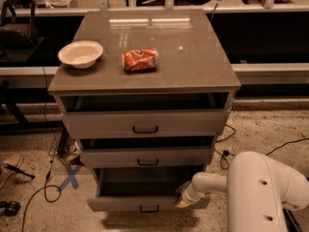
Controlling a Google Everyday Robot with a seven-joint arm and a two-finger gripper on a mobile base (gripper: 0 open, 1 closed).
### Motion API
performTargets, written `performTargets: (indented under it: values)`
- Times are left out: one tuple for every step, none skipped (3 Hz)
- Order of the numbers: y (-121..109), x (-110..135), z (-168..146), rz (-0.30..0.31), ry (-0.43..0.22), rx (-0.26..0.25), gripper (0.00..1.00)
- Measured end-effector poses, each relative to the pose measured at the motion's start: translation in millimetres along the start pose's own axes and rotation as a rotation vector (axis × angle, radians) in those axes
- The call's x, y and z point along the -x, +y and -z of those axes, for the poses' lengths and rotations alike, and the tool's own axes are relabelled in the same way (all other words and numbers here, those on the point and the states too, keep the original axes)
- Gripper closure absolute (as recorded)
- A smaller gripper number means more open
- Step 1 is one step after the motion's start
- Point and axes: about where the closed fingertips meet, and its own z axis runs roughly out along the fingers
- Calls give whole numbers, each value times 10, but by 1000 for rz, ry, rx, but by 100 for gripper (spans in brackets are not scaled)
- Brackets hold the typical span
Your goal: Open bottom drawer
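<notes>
The bottom drawer [120, 204] of the grey-beige cabinet is pulled well out, its dark inside showing, with a small black bar handle [149, 209] at the centre of its front. The drawers above, top [145, 123] and middle [147, 157], stand slightly out. My gripper [183, 198] is on the end of the white arm [260, 187], low at the right end of the bottom drawer, against its front corner.
A white bowl [80, 53] and a red-orange crushed can [140, 59] lie on the cabinet top [193, 57]. Cables [46, 187] and a blue X mark [70, 176] are on the floor at left. Benches run behind the cabinet.
</notes>
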Motion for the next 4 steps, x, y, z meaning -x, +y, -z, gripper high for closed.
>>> performTargets:
  values:
    - [11, 4, -8, 0, -1, 2, 53]
    - [11, 4, -8, 0, -1, 2, 30]
    - [29, 8, -23, 0, -1, 6, 7]
    - [113, -8, -15, 0, -4, 17, 0]
